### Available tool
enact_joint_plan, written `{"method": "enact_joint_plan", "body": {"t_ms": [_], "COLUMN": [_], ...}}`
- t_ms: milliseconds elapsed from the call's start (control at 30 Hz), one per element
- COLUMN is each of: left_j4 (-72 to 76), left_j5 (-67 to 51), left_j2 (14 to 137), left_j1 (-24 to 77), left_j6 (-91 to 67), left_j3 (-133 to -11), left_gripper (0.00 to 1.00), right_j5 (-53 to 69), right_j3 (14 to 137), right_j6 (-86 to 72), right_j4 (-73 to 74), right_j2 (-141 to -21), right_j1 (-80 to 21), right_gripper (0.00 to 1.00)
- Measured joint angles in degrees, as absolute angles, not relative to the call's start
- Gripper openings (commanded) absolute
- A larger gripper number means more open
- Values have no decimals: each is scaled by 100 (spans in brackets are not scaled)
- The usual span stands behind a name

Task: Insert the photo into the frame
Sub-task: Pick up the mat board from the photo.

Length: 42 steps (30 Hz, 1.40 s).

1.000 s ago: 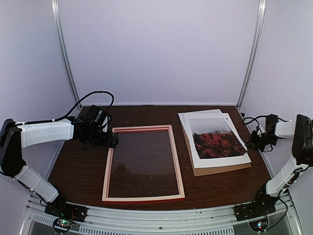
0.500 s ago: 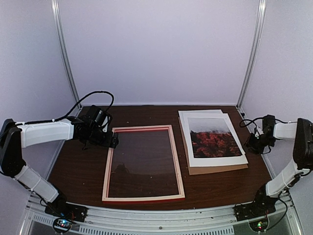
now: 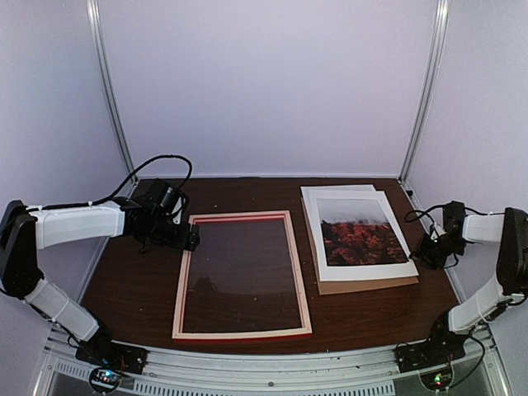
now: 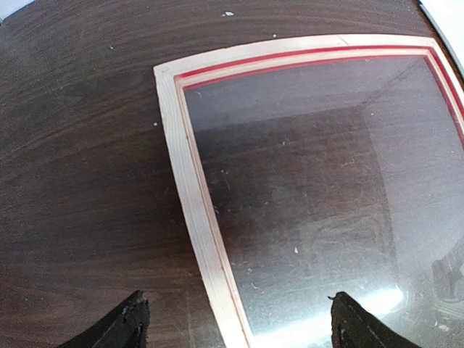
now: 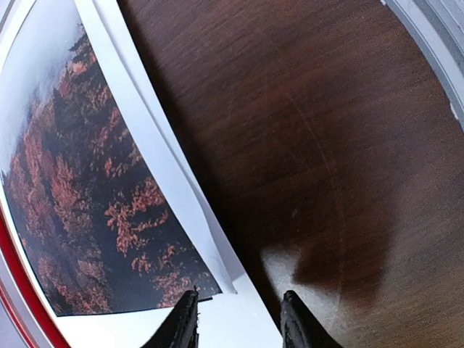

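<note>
Photo (image 3: 361,239) lies just left of right gripper (image 5: 235,308), whose jaws stand parted and empty; frame (image 3: 242,334) lies farther left, long axes parallel.

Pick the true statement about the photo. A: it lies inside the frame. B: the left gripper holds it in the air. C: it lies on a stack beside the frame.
C: the photo lies flat atop the boards, apart from the frame, which holds no print.

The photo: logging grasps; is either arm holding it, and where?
Nothing is held: right gripper open at the photo's edge, left gripper open above the frame.
</note>
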State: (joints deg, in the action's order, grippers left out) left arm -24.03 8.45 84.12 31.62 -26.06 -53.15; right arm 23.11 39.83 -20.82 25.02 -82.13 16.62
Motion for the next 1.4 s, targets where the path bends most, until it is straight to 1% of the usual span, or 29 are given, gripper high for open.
{"method": "enact_joint_plan", "body": {"t_ms": [367,467,567,800,1133,1200,1400], "left_j4": [-2401,-2401,-2401,-2401,-2401,-2401,-2399], "left_j5": [779,770,766,764,744,742,727], "left_j2": [8412,8409,8399,8390,8390,8390,8390], "left_j1": [3162,3162,3162,3162,3162,3162,3162], "left_j6": [-2648,-2648,-2650,-2652,-2655,-2655,-2659], "left_j3": [-5260,-5253,-5247,-5216,-5216,-5216,-5216], "left_gripper": [87,87,87,87,87,87,87], "right_j5": [2314,2316,2318,2362,2582,2617,2770], "right_j3": [3649,3632,3612,3520,3444,3444,3444], "right_j6": [-2145,-2143,-2141,-2154,-2185,-2187,-2226], "right_j4": [2596,2580,2545,2467,2464,2467,2471], "right_j2": [-8036,-8025,-8025,-7988,-7863,-7837,-7666], "right_j1": [1664,1662,1664,1662,1662,1662,1664], "right_gripper": [39,37,32,17,2,0,0]}}
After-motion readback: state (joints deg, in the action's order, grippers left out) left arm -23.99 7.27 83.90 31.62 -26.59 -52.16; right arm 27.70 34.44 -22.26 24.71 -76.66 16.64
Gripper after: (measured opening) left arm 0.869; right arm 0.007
